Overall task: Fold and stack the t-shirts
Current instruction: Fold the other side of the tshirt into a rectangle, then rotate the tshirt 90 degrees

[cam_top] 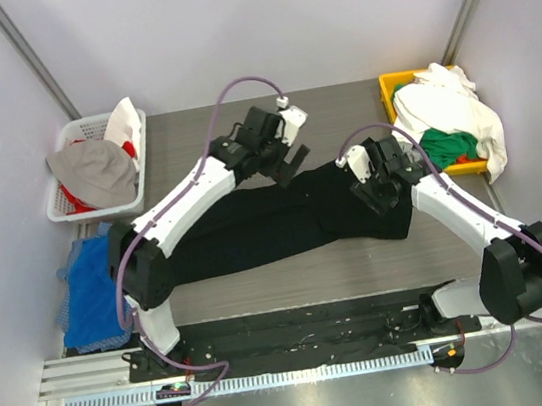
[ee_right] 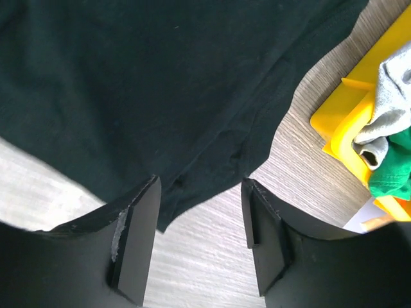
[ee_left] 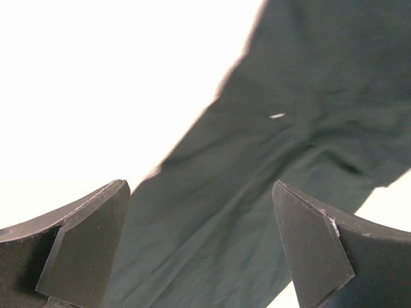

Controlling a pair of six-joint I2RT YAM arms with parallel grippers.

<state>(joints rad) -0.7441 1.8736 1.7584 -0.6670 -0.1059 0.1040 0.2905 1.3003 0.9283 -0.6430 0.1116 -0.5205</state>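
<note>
t-shirt, black, long axis left-right across table; left gripper and right gripper with jaws apart, empty

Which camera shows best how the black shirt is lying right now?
Top external. It shows nearly the whole black t-shirt laid out long across the table. The right wrist view shows only one edge of it over the wood; the left wrist view only a creased stretch against glare.

The grey wood-grain table carries a black t-shirt laid in a long band across its middle and a yellow bin at its far right corner.
</note>
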